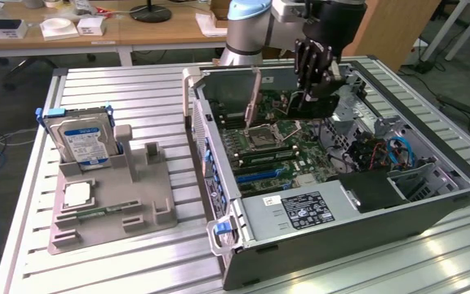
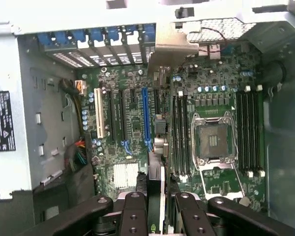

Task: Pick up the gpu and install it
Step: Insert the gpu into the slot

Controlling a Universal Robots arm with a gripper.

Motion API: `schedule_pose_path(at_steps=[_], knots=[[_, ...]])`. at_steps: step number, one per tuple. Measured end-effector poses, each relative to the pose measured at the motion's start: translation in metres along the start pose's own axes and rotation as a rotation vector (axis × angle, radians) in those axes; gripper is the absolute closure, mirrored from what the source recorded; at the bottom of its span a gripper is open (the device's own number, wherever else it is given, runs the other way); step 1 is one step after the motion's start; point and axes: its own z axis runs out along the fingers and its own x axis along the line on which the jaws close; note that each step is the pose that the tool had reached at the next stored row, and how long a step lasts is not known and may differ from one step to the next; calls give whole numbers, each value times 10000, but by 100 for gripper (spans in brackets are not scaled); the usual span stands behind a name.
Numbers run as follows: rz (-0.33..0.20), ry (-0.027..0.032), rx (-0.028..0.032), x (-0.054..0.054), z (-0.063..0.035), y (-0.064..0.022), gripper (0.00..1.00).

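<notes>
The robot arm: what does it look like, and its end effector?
The arm has silver-grey rounded segments with a light blue joint cap. Its end effector is black, with jointed link fingers carrying round pivot pins.

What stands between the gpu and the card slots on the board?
Nothing visible. The gripper holds the gpu edge-on over the board. The card slots under it are bare, and no cable crosses them.
</notes>
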Motion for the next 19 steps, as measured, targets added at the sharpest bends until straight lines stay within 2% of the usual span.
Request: schedule_pose_path(at_steps=[8, 19], knots=[[-1199, 13, 38, 0, 10, -5, 73], [-1247, 14, 40, -1, 10, -5, 73]])
